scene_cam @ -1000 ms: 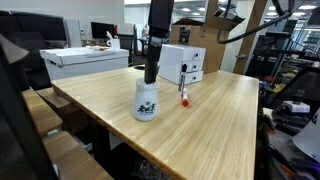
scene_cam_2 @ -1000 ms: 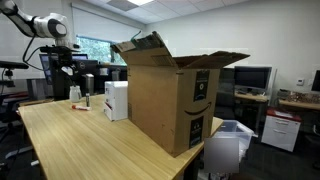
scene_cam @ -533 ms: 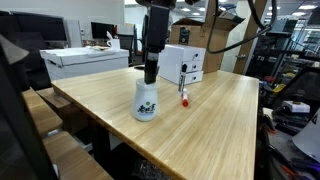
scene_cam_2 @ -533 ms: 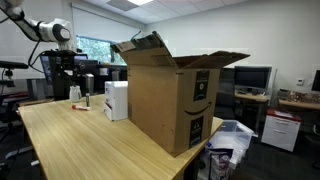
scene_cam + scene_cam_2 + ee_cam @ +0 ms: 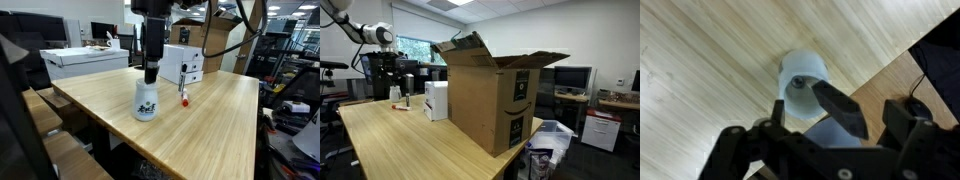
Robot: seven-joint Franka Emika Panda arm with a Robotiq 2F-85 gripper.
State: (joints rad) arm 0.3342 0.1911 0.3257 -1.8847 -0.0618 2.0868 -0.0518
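Note:
A white bottle (image 5: 146,104) with dark print stands upright near the left front corner of the wooden table (image 5: 210,120). My gripper (image 5: 151,72) hangs straight above it, fingers pointing down at its neck. In the wrist view the bottle's round mouth (image 5: 800,78) lies between my open gripper (image 5: 810,105) fingers; a dark object sticks out of the bottle. Nothing is held. In an exterior view the bottle (image 5: 394,94) is small and far off at the left, below the arm.
A white box (image 5: 186,63) stands behind the bottle, and a red-tipped marker (image 5: 184,97) lies beside it. A large open cardboard box (image 5: 492,95) stands on the table. The table edge (image 5: 890,75) runs close by the bottle. Desks and monitors surround the table.
The gripper has moved down a little toward the bottle's neck, still open.

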